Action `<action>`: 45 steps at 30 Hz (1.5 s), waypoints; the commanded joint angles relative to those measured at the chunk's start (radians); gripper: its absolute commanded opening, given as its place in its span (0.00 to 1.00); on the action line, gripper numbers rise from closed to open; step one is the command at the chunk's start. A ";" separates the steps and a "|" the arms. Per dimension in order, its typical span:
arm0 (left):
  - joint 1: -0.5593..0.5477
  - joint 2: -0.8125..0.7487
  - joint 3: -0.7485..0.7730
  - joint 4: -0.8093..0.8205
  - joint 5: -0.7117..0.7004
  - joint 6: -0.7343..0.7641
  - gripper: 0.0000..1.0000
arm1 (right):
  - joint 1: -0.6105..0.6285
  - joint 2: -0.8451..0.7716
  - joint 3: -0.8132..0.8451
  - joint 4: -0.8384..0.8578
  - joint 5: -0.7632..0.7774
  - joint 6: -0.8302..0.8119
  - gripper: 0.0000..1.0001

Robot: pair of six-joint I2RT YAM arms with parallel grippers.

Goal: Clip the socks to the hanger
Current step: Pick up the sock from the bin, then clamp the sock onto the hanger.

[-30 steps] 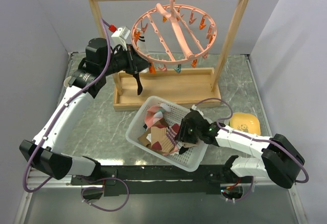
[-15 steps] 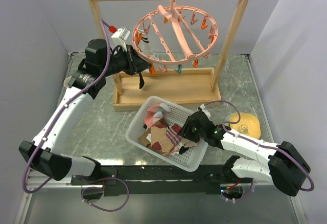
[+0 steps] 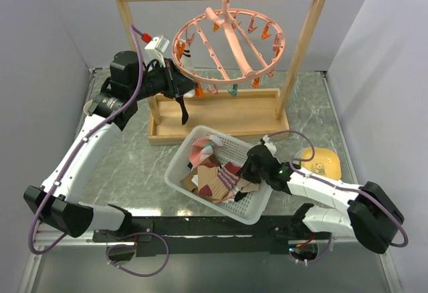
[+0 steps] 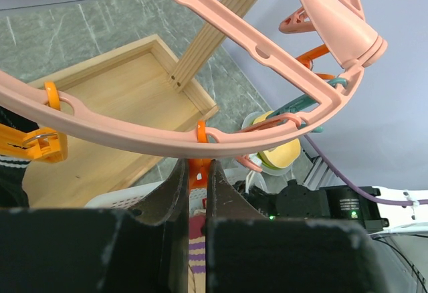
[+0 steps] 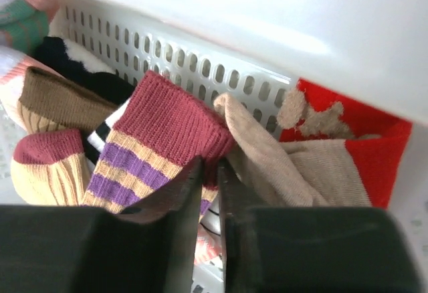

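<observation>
Where grey walls [image 3: 40, 39] box a marbled table [image 3: 127, 166], left fingers [image 4: 175, 192] clamp a clip [image 4: 198, 171], right fingers [image 5: 184, 199] a sock [image 5: 167, 122].

A: what's on the table [image 3: 127, 172]?
B: grey-green marbled top. wooden rack [image 3: 221, 111] stands at the back, its tray base flat on the surface.
A: in front of it?
B: white mesh basket [image 3: 177, 159], set at an angle, far corner just beside the tray's front edge. yellow round thing [image 3: 322, 162] near the basket's right side, partly behind a cable.
A: near edge?
B: black rail [image 3: 214, 226] runs along it.
</observation>
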 commanded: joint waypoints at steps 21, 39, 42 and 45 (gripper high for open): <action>0.010 -0.022 -0.003 0.036 0.026 -0.015 0.01 | 0.437 -0.174 0.529 0.098 0.204 -1.028 0.06; 0.026 -0.033 -0.009 0.059 0.077 -0.043 0.01 | 0.327 -0.082 0.428 0.580 0.082 -1.388 0.02; 0.027 -0.039 -0.011 0.055 0.077 -0.040 0.01 | 0.244 -0.069 0.422 0.626 0.020 -1.331 0.01; 0.026 -0.044 -0.013 0.054 0.077 -0.038 0.01 | 0.190 -0.052 0.426 0.664 -0.043 -1.306 0.01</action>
